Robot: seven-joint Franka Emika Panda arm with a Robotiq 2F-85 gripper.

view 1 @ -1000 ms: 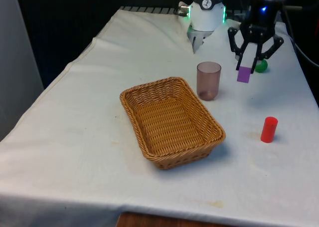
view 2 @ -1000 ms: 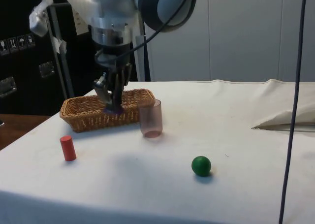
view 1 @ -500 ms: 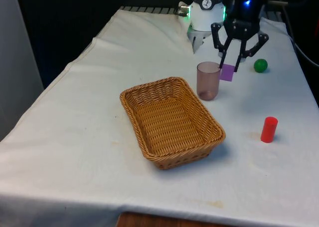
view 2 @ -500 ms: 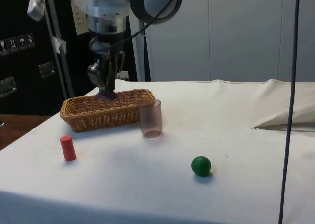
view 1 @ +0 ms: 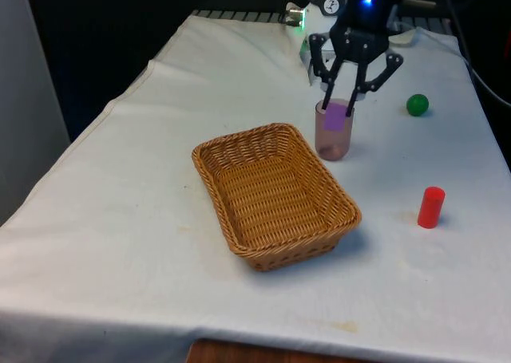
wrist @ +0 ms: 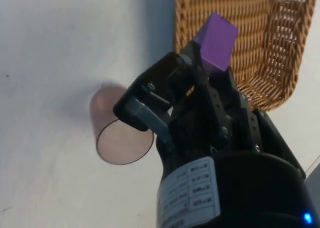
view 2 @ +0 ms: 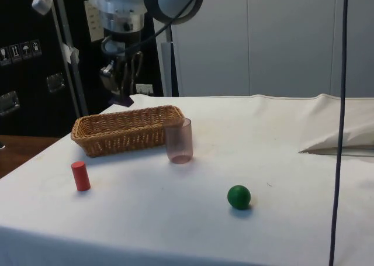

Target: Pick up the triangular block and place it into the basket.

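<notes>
Lab or robotics test room, not a home. White cloth (view 1: 120, 187) covers a long table, pulled loosely, wrinkled at the far end. Black curtains (view 1: 104, 36) hang across the top left of the front view. Dark cabinets (view 2: 29, 73) with small sticker labels sit at the left of the side view, plain white wall panels (view 2: 280, 38) fill its upper right. Loose cable (view 2: 340, 125) hangs down the side view's right edge. Props set out like test items: wicker basket (view 1: 239, 243), translucent cup (view 1: 334, 140), green ball (view 1: 417, 104), red cylinder (view 1: 430, 207).
</notes>
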